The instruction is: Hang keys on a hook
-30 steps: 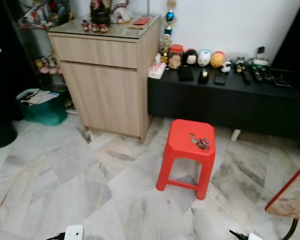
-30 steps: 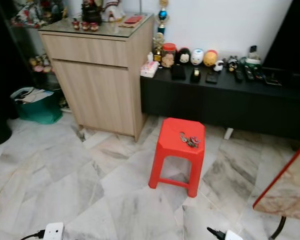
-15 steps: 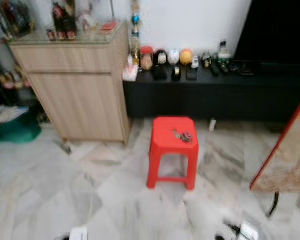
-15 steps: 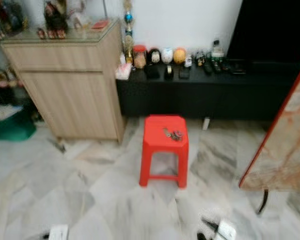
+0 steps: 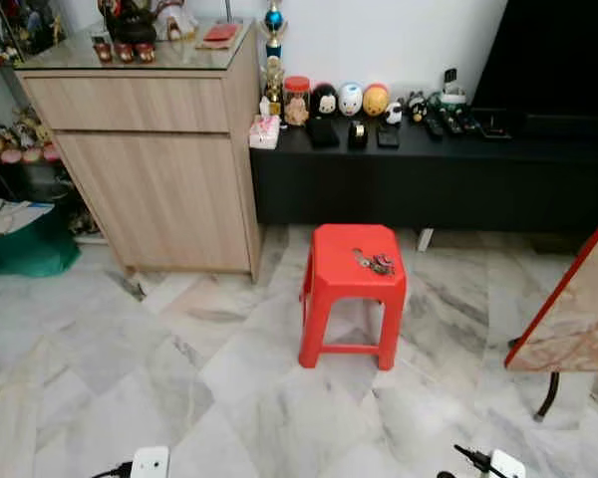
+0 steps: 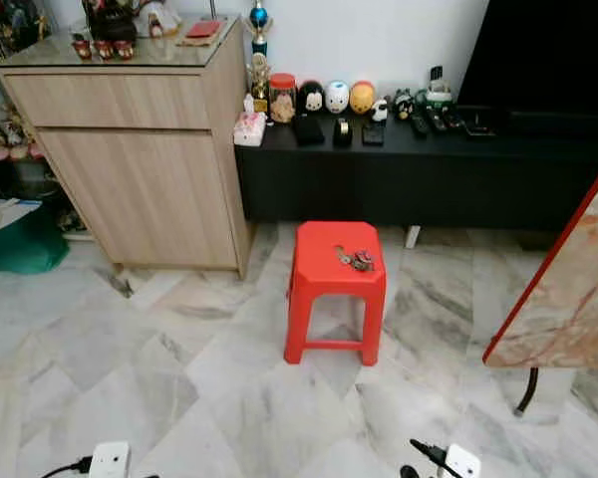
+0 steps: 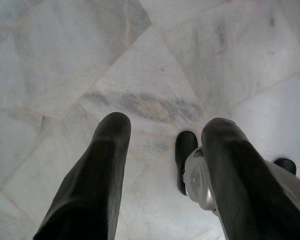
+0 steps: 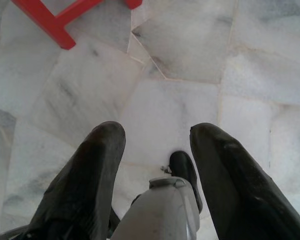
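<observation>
Closest to the robot, both arms hang idle over a white and grey veined marble tile floor (image 5: 110,368): the left gripper (image 7: 165,127) points down with its two long black fingers spread wide and nothing between them, and the right gripper (image 8: 157,135) hangs the same way, fingers wide apart and empty, with a leg of the stool beyond it. Farther ahead, a small red plastic stool (image 5: 351,284) stands on the floor, and a bunch of metal keys with a reddish fob (image 5: 375,262) lies on its seat, toward the right side. To the right, a tilted marble-patterned panel with a red edge (image 5: 574,314) juts in. Behind the stool, a long low black cabinet (image 5: 429,184) carries small round figurines, a jar and remote controls. To its left stands a taller light wood cabinet with a glass top (image 5: 149,149), and a green bag (image 5: 25,244) sits beside that.
</observation>
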You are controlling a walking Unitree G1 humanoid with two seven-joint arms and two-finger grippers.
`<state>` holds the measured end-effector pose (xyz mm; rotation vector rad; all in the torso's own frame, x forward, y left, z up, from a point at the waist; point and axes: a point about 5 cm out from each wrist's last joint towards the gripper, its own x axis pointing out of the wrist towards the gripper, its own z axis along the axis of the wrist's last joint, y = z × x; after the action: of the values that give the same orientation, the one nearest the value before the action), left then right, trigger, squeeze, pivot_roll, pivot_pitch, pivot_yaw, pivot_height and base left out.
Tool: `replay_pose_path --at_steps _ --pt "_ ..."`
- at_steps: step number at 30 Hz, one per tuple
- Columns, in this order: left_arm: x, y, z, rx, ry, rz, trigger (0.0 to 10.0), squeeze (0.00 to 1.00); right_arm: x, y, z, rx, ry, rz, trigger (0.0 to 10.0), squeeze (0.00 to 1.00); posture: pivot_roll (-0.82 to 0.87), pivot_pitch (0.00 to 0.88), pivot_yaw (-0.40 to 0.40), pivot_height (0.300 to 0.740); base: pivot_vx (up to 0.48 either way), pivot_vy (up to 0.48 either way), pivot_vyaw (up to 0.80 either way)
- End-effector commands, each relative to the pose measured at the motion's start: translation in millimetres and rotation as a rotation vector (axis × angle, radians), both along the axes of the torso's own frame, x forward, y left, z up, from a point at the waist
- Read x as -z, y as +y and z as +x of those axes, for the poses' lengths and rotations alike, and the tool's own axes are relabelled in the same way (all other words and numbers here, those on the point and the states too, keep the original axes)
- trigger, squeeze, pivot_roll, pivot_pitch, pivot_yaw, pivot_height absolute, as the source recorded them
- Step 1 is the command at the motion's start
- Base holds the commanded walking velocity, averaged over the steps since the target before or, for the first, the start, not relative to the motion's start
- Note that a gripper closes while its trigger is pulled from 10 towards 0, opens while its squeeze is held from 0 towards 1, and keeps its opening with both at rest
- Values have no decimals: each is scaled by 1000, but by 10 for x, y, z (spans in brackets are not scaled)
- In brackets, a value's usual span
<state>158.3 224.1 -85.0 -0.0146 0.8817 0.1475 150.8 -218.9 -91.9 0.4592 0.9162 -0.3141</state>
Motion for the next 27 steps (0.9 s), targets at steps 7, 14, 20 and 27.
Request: replay_pose_path --at_steps 7,14,20,27 --pt "42 -65 -44 29 46 -1 10000 0 -7 129 90 -44 6 -7 10000 0 21 0 -12 740 74 0 0" --pt "49 -67 -56 29 55 -1 10000 0 23 141 15 -40 16 5 10000 0 20 0 -10 740 377 0 581" --pt "28 -64 -18 38 33 11 10000 0 15 19 -40 -240 43 -122 10000 0 10 0 6 740 373 0 0" --pt "22 -57 -3 53 37 14 10000 0 -35 -36 35 -232 -11 -102 10000 0 -14 0 20 740 297 0 0"
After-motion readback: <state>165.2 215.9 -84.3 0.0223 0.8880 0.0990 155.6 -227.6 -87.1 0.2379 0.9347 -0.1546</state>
